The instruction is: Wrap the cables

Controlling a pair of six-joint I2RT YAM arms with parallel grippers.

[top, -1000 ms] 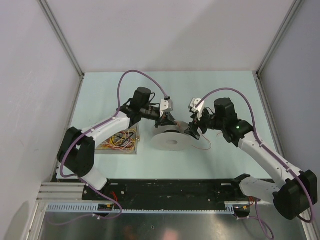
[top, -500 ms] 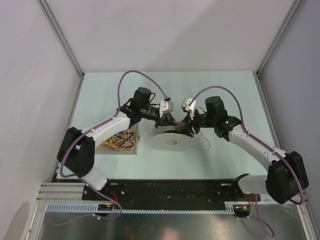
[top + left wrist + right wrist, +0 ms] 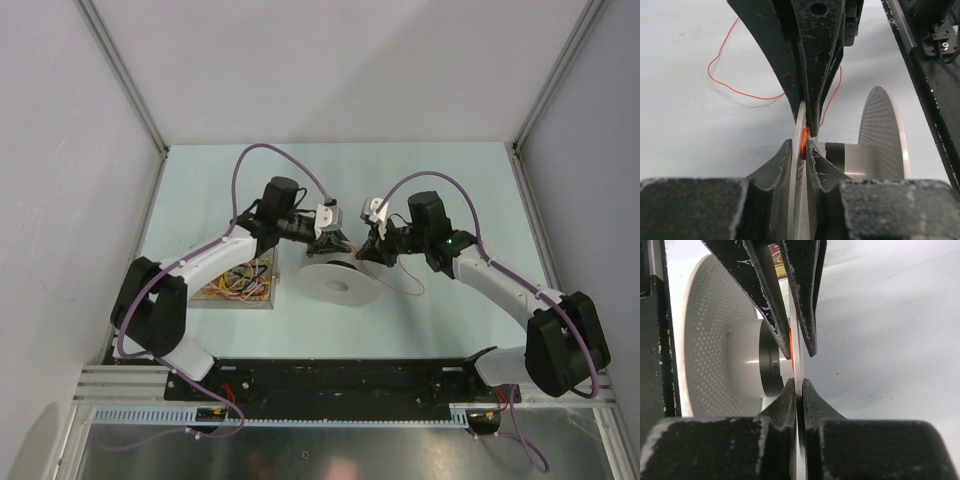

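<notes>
A white perforated spool (image 3: 337, 283) stands on edge on the table. Both grippers meet at its upper rim. My left gripper (image 3: 338, 246) (image 3: 800, 145) straddles the thin flange edge, jaws a little apart. An orange cable (image 3: 804, 142) sits between the flange and one finger. That cable loops out over the table (image 3: 725, 86) and trails right of the spool (image 3: 405, 291). My right gripper (image 3: 368, 252) (image 3: 798, 382) is shut on the same flange edge from the other side. A sliver of orange (image 3: 790, 336) shows by the hub. Whether the right jaws also pinch the cable is hidden.
A clear box (image 3: 238, 283) holding several more cables in yellow, orange and red stands left of the spool, under the left arm. Walls close off the table at left, back and right. A black rail (image 3: 340, 375) runs along the near edge.
My right arm has swung left to the spool rim and its jaws have closed there. The left jaws have parted slightly. The spool has turned and shifted slightly left.
</notes>
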